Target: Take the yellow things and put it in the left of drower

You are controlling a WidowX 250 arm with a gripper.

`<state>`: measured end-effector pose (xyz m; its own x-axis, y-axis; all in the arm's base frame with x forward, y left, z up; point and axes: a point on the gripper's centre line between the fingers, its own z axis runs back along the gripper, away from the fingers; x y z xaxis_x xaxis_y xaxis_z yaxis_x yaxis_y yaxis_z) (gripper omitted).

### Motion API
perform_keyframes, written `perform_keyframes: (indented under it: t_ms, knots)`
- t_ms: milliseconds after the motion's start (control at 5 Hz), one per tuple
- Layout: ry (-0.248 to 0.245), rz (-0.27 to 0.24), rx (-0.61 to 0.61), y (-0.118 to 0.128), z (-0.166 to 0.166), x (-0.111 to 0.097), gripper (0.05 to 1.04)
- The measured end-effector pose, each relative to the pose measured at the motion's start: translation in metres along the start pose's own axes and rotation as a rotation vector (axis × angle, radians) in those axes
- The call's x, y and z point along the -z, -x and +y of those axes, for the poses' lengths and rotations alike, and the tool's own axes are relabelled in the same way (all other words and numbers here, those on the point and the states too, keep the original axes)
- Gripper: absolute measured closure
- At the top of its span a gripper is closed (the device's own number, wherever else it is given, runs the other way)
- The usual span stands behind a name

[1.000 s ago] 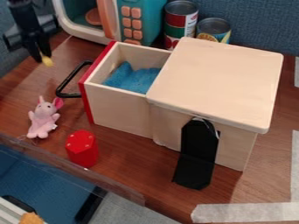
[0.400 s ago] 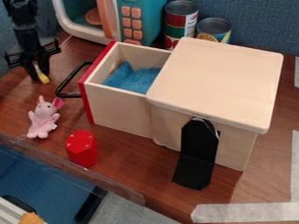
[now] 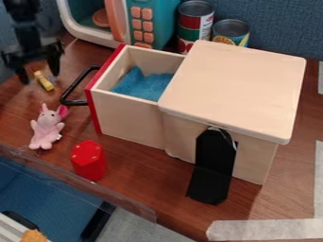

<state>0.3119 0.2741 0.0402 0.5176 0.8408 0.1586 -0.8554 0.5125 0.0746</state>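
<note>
At the upper left my gripper (image 3: 39, 78) is open, its two fingers spread apart. Between and slightly beyond them a small yellow object (image 3: 44, 81) lies on the table, left of the drawer's black handle (image 3: 77, 90). The wooden drawer (image 3: 131, 113) with a red front is pulled out toward the left and holds a blue cloth (image 3: 142, 84). Its wooden box (image 3: 233, 90) stands to the right.
A pink plush toy (image 3: 46, 127) and a red hexagonal block (image 3: 88, 160) are on the table (image 3: 135, 172) in front. Behind stand a toy microwave (image 3: 154, 21) and two cans (image 3: 194, 23). A black flap (image 3: 213, 165) leans on the box.
The gripper came down with the yellow object between its fingers, then opened and rose a little. The yellow object now rests on the table, left of the handle.
</note>
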Motion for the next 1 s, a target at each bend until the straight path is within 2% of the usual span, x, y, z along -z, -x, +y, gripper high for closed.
perform_keyframes:
  t_ms: [200,400,800,1000]
  knots:
    - [0.033,-0.073,0.018,0.005,-0.007,-0.042,0.078]
    - [0.060,-0.072,0.046,0.017,-0.011,-0.064,0.084]
    - [0.101,-0.052,0.147,0.062,-0.021,-0.089,0.084]
    - [0.104,-0.023,0.200,0.085,-0.016,-0.094,0.084]
